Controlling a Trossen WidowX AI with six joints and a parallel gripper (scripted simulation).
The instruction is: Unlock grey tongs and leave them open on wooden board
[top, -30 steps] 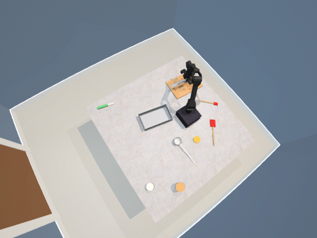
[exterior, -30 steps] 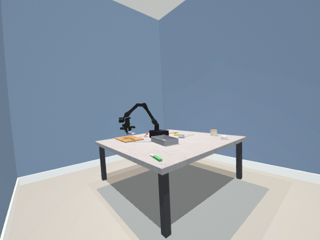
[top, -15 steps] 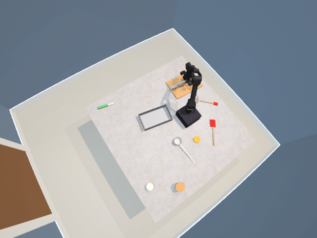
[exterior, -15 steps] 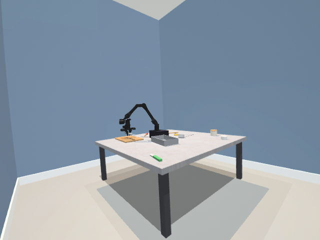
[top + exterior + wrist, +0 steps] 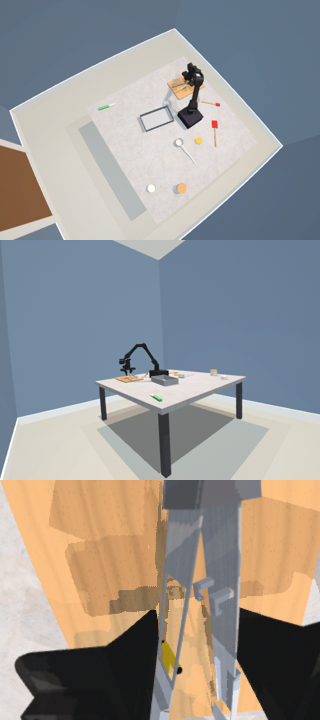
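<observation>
Grey, thin-walled tongs (image 5: 178, 83) (image 5: 133, 376) (image 5: 222, 555) with two flat arms spread lie over one grained wooden board (image 5: 179, 96) (image 5: 126, 380) (image 5: 280, 540) in the top view's upper right, between the parted black fingers of the gripper (image 5: 188, 78) (image 5: 127, 373) (image 5: 186, 611), while one rectangular grey tin (image 5: 160, 125) (image 5: 170, 382) sits mid-frame and two red-headed tools (image 5: 214, 124) lie at right

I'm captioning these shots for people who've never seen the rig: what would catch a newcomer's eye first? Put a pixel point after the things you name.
Probably the black arm (image 5: 196, 90) (image 5: 149, 352), arching from its dark base over the wooden board (image 5: 180, 95) (image 5: 125, 380) (image 5: 280, 545). Up close, the grey tongs (image 5: 178, 83) (image 5: 133, 375) (image 5: 222, 545) stand spread between the end effector's (image 5: 197, 630) black fingers, above that board. Then the bright red spatula head (image 5: 214, 124), beyond the base from the tin (image 5: 146, 130) (image 5: 171, 382).
</observation>
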